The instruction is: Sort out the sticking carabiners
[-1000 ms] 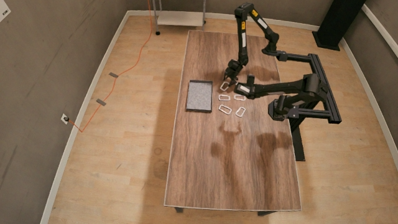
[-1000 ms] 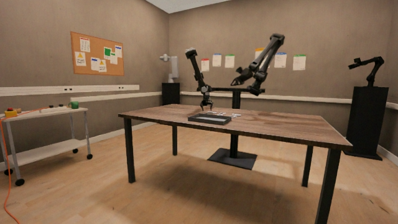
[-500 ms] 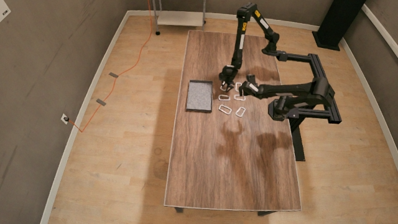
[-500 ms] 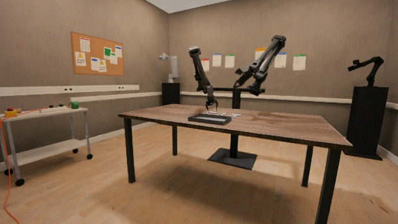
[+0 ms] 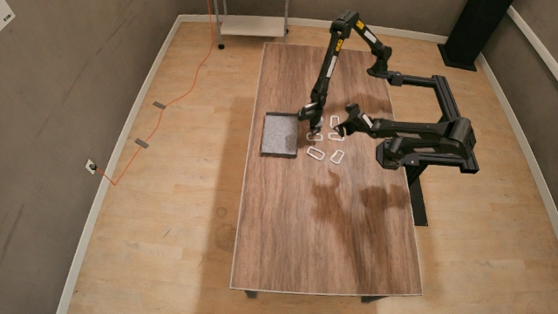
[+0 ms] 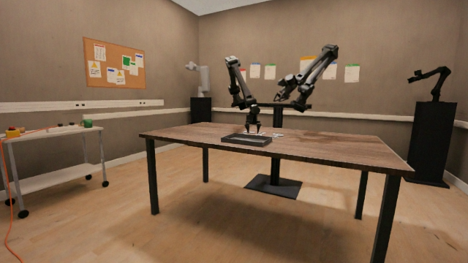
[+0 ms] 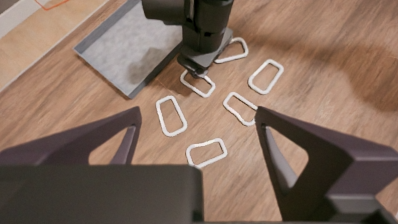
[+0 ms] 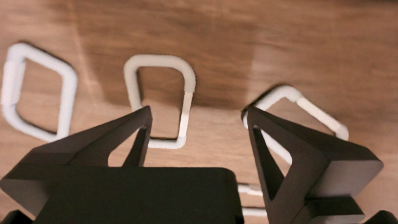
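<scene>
Presently, the near position is occupied by the grey tray (image 5: 279, 155) (image 6: 246, 143) (image 7: 102, 73), flat on the counter (image 5: 305, 244) (image 6: 329, 146) (image 7: 300, 30) (image 8: 215, 135). I see no carabiner in it. Its place beside the loose clips should allow a short transfer for rejects.

Just beyond, my right jaws (image 5: 315, 131) (image 6: 253, 132) point down over the group, parted and grasping nothing. Between them lies the carabiner under inspection (image 5: 315, 139) (image 7: 195, 90) (image 8: 160, 60), flat on the counter outside the tray. I judge this partial spread suits a single clip: wide enough to straddle it, narrow enough to limit contact with others. Clearance is nevertheless marginal. In the right wrist view, one fingertip overlaps a tilted neighbour (image 8: 320, 116); whether it touches, I cannot tell. Centring before descent is advisable.

The remaining clips lie apart around it, which should help separate testing. None visibly displays a gate fault; a press and release is required.

Farther back, my left jaws (image 5: 338, 130) (image 6: 280, 97) hang above the counter, fully released, holding nothing. That height presumably leaves the right side room to work.
</scene>
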Controlling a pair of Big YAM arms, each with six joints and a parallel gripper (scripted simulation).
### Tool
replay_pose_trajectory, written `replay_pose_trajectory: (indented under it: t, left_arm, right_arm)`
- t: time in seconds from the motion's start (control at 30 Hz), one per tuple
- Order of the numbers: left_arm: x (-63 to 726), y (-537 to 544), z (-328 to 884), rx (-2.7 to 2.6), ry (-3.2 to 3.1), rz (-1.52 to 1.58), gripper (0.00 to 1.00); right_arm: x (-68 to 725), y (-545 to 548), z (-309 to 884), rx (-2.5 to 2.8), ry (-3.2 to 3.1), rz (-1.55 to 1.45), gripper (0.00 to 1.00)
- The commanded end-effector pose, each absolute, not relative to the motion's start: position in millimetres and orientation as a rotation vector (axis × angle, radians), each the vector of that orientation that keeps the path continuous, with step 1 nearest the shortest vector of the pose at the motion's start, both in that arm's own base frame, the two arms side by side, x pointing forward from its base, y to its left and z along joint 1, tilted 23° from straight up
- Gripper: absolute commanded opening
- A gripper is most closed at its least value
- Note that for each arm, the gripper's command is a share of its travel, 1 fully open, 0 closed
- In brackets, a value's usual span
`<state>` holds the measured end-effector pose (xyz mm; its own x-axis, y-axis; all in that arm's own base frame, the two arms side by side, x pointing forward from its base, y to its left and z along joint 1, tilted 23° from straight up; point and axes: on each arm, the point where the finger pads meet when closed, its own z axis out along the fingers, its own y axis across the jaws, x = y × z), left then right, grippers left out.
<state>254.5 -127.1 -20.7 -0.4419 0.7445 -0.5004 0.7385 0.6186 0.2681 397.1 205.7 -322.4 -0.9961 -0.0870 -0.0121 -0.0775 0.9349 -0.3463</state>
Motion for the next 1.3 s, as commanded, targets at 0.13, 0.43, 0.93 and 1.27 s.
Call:
replay_pose_trajectory:
  t: [0.13,0.43,0.93,1.27]
  left_arm:
    - [260,-135,-12,1.139,2.222,0.007,1.00]
    - [260,-135,-12,1.139,2.222,0.007,1.00]
    - [258,-131,-17,1.137,2.250,0.010,1.00]
    - [258,-131,-17,1.137,2.250,0.010,1.00]
  right_arm:
    - [387,244,-335,-0.070,3.082,-0.621,0.79]
    - [398,249,-328,-0.089,3.071,-0.592,0.79]
    - [411,237,-343,-0.077,3.074,-0.595,0.79]
    - [409,232,-347,-0.069,3.070,-0.592,0.46]
